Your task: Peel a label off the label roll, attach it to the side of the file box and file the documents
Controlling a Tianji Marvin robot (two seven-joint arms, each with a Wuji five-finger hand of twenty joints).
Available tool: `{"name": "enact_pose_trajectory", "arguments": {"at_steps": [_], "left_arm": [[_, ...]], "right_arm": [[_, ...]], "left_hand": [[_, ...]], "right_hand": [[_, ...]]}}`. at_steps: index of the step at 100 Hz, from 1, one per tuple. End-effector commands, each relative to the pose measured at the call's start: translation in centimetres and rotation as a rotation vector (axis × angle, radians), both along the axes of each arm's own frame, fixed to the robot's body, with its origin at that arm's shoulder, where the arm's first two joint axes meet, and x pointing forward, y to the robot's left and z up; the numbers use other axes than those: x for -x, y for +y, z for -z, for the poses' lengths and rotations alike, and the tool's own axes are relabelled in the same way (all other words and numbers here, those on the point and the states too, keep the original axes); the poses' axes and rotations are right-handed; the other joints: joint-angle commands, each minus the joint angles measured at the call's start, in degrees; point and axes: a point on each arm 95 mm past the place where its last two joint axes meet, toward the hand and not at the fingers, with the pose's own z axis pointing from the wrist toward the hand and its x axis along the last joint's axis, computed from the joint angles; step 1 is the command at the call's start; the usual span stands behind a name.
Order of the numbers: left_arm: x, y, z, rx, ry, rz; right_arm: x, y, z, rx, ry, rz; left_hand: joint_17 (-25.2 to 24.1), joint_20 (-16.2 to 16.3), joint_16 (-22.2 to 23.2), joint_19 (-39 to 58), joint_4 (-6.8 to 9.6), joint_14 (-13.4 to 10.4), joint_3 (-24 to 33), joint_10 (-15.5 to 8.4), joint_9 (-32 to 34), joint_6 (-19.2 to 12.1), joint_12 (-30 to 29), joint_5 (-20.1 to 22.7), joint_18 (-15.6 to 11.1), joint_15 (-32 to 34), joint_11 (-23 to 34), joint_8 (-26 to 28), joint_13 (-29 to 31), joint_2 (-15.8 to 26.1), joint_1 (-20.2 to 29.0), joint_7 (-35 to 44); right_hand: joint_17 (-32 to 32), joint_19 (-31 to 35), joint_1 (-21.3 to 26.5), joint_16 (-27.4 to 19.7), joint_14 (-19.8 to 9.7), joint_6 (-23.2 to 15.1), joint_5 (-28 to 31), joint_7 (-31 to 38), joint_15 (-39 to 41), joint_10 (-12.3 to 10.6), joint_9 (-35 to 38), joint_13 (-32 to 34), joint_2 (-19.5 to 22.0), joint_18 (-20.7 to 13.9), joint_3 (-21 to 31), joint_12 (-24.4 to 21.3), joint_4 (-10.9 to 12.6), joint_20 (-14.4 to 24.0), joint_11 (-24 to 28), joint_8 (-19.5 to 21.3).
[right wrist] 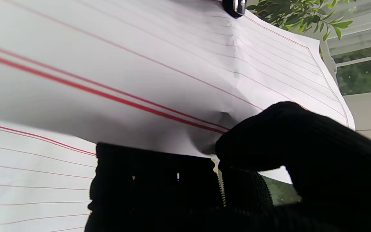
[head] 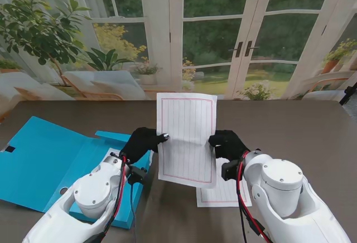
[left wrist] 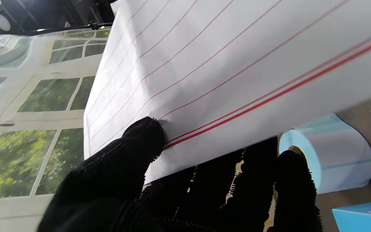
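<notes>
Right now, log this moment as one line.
left robot hand: shut on lined sheet | right robot hand: shut on lined sheet | sheet: lifted | second sheet: on table | file box: open

No readable text for you here, ruled sheet (head: 187, 137) shows red lines only, no print, label roll (left wrist: 337, 154) blank, blue file box (head: 42, 159) w/o legible markings.

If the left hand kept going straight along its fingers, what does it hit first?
Probably the right hand: in the stand view it sits across from the left hand fingertips, at the other edge of the lined sheet that hand is pinching. Depth is unclear, so the gap can't be judged.
</notes>
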Motion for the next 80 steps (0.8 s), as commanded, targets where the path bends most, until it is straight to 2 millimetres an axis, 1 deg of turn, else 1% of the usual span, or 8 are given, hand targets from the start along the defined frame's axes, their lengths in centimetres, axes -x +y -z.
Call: {"name": "enact_pose_trajectory", "arguments": {"at_steps": [1,5,9,12,17,24,50,80], "left_arm": [[0.1,-0.5,0.1,0.034,0.001,0.013],[0.2,-0.5,0.0,0.046,-0.006,0.011],[0.2,-0.5,0.0,0.060,-0.012,0.007],[0.2,-0.5,-0.1,0.070,-0.015,0.004],[0.2,-0.4,-0.2,0.085,-0.020,0.002],[0.2,-0.3,-0.4,0.107,-0.021,0.005],[0.7,0.6,-1.4,0.180,0.002,0.038],[1.5,4.0,-2.7,0.156,0.013,-0.015]], "right_arm": [[0.3,0.2,0.5,0.010,0.008,-0.020],[0.3,0.2,0.6,0.021,0.007,-0.021],[0.3,0.2,0.7,0.031,0.005,-0.021],[0.3,0.1,0.8,0.037,0.005,-0.020],[0.3,0.0,0.9,0.048,0.003,-0.023],[0.3,-0.1,1.1,0.075,-0.006,-0.032],[0.4,-0.2,1.8,0.137,-0.025,-0.047],[0.0,-0.7,2.3,0.313,-0.166,-0.030]], "left_hand": [[-0.4,-5.8,3.2,14.3,-1.25,5.0,2.8,-0.1,2.5,1.0,3.8,-0.1,-2.9,4.6,5.9,1.4,3.5,-2.2,1.9,6.1],[1.2,-6.8,4.7,15.5,-0.80,5.3,4.4,-0.1,3.1,1.3,5.4,-0.9,-1.7,7.1,9.0,2.4,4.7,-3.3,1.3,9.3],[2.8,-5.6,6.5,16.6,3.98,5.3,-6.8,-0.2,3.8,2.0,6.8,0.6,-0.7,9.3,12.0,8.7,6.4,7.9,-2.5,8.6],[4.0,-4.2,7.7,17.4,1.06,5.3,6.3,-0.2,4.4,2.0,7.8,-1.2,0.3,11.1,14.3,4.9,7.8,-3.7,-0.7,14.0],[5.8,-2.6,8.9,18.7,0.41,5.3,10.6,-0.3,5.3,2.4,8.9,-1.6,1.3,13.3,16.9,5.5,9.6,-6.5,-1.2,17.1],[7.0,-1.3,9.6,19.4,0.67,5.3,12.4,-0.6,5.8,2.8,9.8,-1.7,2.0,14.7,18.8,7.1,10.7,-7.6,-1.5,19.1],[4.5,-2.6,8.0,16.7,0.59,5.3,12.8,-0.8,4.4,3.4,8.4,-2.6,1.0,9.4,15.3,8.6,7.9,-8.6,0.5,19.4],[4.0,-3.5,7.9,16.4,0.59,5.3,12.3,-0.9,4.1,3.1,8.1,-2.8,0.8,8.3,14.1,9.3,7.2,-8.1,0.7,18.8]], "right_hand": [[13.8,2.8,0.3,0.2,0.9,-0.6,-0.2,-0.1,1.1,-0.1,-1.0,0.1,-1.5,1.7,-0.1,0.8,1.6,-0.1,0.2,1.0],[12.4,2.5,-0.2,0.5,1.4,-0.8,-1.2,-0.1,0.9,0.1,-2.0,-1.3,-1.5,2.1,-1.0,0.5,1.0,0.1,-0.3,0.7],[10.4,1.1,-0.9,2.4,1.8,0.0,-2.9,-1.0,-1.1,0.4,-3.9,-3.5,-1.4,2.6,-2.0,-0.8,0.1,0.6,-0.9,-0.6],[8.6,0.1,-1.5,2.7,2.4,1.0,-4.5,-2.7,-2.6,0.8,-5.6,-5.5,-1.3,3.0,-2.8,-1.7,-0.7,0.7,-1.7,-1.4],[4.8,-2.6,-3.6,2.0,3.6,1.6,-7.8,-7.9,-6.3,1.4,-9.9,-9.9,-0.6,3.4,-4.6,-3.9,-3.7,0.6,-3.3,-1.2],[-1.5,-7.9,-6.6,-0.5,4.5,3.5,-15.2,-16.8,-13.4,1.9,-17.1,-17.6,1.2,3.4,-6.6,-6.4,-8.8,-0.4,-5.3,3.0],[-13.2,-24.7,-11.8,-7.7,3.3,4.7,-35.5,-20.7,-29.0,2.4,-35.4,-34.3,6.9,0.8,-10.7,-11.9,-16.3,-2.7,-7.0,-3.3],[-14.6,-30.2,-16.7,-9.8,2.1,1.6,-38.1,-19.8,-33.3,-0.1,-38.9,-37.8,10.7,0.4,-12.2,-13.1,-20.1,-2.2,-6.8,-5.8]]}}
